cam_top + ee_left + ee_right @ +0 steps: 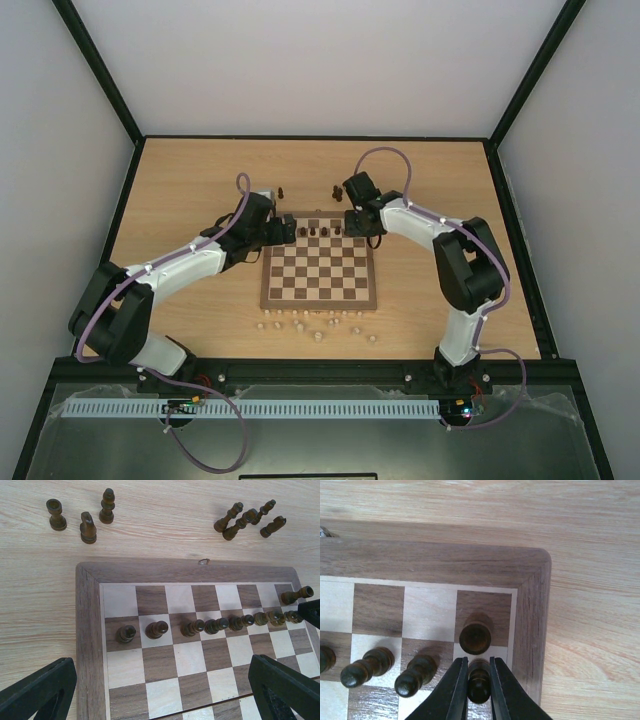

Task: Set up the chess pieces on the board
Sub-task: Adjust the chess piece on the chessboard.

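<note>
The board point(266, 282) lies mid-table. Several dark chess pieces point(192, 627) stand in a row on its second far rank, and one more point(475, 637) stands on the far right corner square. My right gripper point(479, 680) is shut on a dark pawn point(479, 689) over the square just in front of that corner piece; whether the pawn touches the board I cannot tell. My left gripper point(160, 690) hangs open over the board's far left corner, with nothing between its fingers point(40, 687). More dark pieces point(88, 527) wait on the table beyond the board.
A second group of dark pieces point(240, 522) stands upright on the table past the board's far edge. Several pale pieces point(315, 325) are scattered between the board's near edge and the arm bases. Black frame rails border the table.
</note>
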Controlling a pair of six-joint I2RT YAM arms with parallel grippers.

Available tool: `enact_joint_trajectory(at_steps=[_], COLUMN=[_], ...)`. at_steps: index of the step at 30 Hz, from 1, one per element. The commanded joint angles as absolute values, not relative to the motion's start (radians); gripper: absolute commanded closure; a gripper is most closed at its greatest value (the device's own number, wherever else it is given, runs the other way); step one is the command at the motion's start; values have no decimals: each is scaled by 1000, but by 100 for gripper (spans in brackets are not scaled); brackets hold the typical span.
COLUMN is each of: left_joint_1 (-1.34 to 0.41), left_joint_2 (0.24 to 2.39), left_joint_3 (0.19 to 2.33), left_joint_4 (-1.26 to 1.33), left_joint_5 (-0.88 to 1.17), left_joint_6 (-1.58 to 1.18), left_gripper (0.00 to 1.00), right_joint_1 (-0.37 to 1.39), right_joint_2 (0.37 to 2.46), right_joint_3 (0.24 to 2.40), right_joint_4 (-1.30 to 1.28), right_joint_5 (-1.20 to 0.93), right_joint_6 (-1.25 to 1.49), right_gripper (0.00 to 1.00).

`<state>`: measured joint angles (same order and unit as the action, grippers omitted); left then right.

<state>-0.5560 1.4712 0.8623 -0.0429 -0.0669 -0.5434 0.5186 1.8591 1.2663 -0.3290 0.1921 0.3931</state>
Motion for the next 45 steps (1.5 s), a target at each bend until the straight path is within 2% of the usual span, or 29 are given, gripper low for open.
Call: enact_joint_trajectory(at_steps=[1,12,16,20,25,28,30,38,45], left_joint_1=[-554,-554,-554,-555,-554,-555,-555,-555,-554], left_joint_2=[1448,1448,1448,1448,1448,1448,1447,1442,1443], left_joint_3=[844,844,844,844,844,844,844,844,844], left_joint_4=[-31,-32,-32,-32,-32,-32,-32,-35,-35], left_joint_5=[-61,-63,-63,-64,-63,-64,-65,-68,-68], left_joint_6=[-545,-545,-544,-545,-544,-545,-543,-543,-543], left_gripper=[3,3,3,3,3,3,3,3,3], right_joint_1=[525,525,524,525,525,525,524,515,509], right_joint_2=[1817,1833,1842,1835,1813,1824,1837,1908,1925], right_joint_3=[1244,1253,1262,1264,1280,1314,1337,1414,1417], right_joint_4=[-391,-382,-380,-381,-386,-402,-405,-425,-431], right_joint_5=[211,207,202,205,230,255,257,262,255], right_joint_6=[397,397,396,397,393,383,378,368,364], right_gripper=[89,88,85,77,60,55,55,69,73])
